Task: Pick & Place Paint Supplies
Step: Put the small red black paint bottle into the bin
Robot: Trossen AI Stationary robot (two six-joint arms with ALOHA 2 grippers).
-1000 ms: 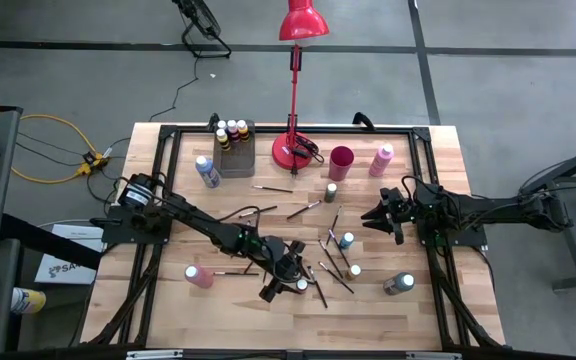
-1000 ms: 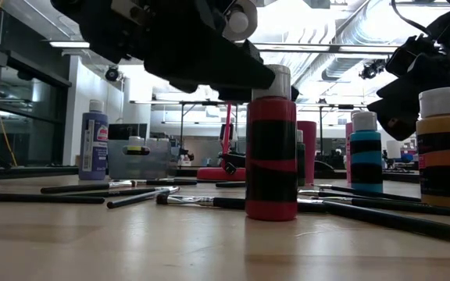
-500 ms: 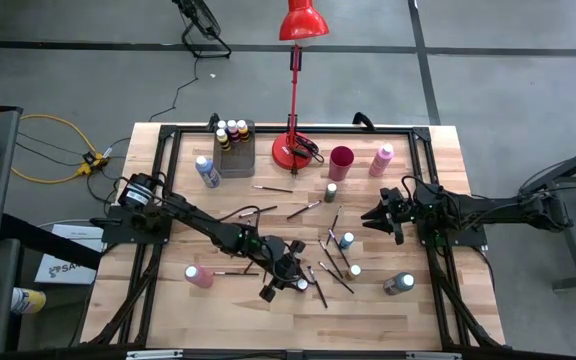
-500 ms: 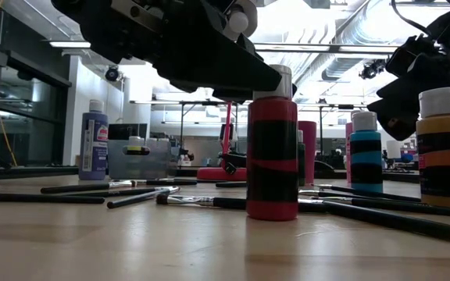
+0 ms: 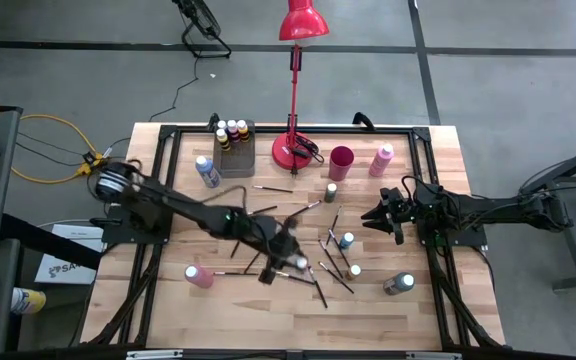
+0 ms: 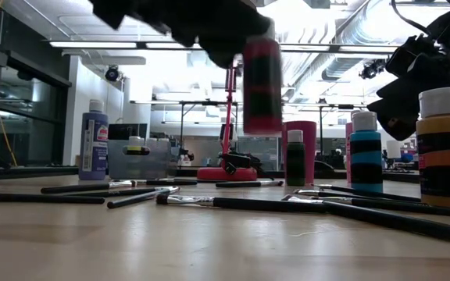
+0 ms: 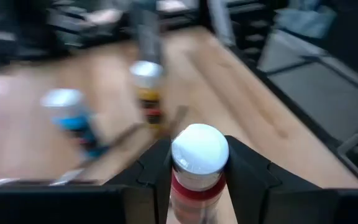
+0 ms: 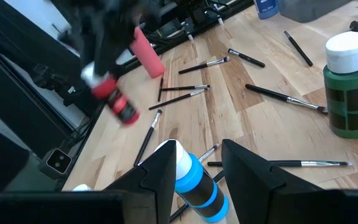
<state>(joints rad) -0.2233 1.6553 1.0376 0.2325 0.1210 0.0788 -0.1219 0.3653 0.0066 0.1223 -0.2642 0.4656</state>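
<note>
Left gripper (image 7: 197,165): my fingers hold a red paint bottle (image 6: 262,86) above the table (image 5: 408,310).
Right gripper (image 8: 197,155): at three o'clock, fingers narrowly apart, holding nothing.

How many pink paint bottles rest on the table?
2: one pink bottle stands far left, another stands beside the dark red cup. The left gripper holds a red bottle.

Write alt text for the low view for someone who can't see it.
The left gripper holds a red paint bottle lifted clear above the wooden table. Paintbrushes lie scattered below, with blue and orange bottles standing at right and the right gripper hanging above them.
</note>
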